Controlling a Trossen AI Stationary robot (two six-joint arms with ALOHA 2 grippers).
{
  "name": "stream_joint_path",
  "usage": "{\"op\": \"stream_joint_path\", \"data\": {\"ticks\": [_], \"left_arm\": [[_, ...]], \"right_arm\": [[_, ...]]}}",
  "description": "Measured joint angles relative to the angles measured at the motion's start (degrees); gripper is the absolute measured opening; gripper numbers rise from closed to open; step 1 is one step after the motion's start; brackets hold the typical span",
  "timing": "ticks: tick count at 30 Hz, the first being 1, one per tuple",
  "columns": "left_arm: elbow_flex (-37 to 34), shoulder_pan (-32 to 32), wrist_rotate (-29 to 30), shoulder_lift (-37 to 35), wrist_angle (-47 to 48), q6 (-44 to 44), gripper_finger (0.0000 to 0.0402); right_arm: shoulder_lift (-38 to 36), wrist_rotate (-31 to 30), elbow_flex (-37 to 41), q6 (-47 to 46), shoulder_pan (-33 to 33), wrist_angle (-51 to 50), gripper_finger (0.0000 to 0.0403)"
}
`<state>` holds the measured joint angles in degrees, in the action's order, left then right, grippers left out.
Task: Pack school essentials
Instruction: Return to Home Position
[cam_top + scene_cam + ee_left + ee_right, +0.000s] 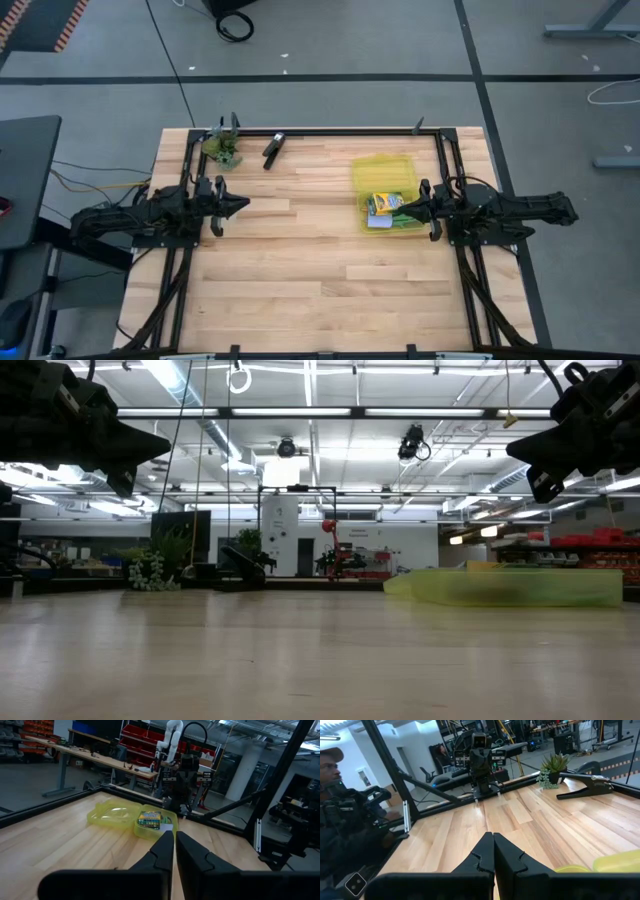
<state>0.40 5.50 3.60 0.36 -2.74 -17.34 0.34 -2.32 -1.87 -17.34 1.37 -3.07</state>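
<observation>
Both arms raised and holding nothing; packed yellow supply box (pixel 361 172) lies open on the table.
Supply box: lid flipped flat beside the tray, box-plus-lid long axis running across the line between the two arms. Yellow-green crayon box (pixel 381 204) lies flat in the tray, long axis pointing arm to arm; other contents too small to tell. Right gripper (pixel 404 210) fingers pressed together, high above the tray's edge. Left gripper (pixel 244 204) fingers together, well apart from the supply box, pointing at it. Black stapler (pixel 273 148) and plant (pixel 225 150) well apart from the box.
</observation>
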Motion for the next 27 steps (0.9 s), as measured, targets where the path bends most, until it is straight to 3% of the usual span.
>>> {"op": "stream_joint_path", "data": {"ticks": [27], "left_arm": [[0.0,0.0,0.0,0.0,0.0,0.0,0.0024]], "right_arm": [[0.0,0.0,0.0,0.0,0.0,0.0,0.0007]]}}
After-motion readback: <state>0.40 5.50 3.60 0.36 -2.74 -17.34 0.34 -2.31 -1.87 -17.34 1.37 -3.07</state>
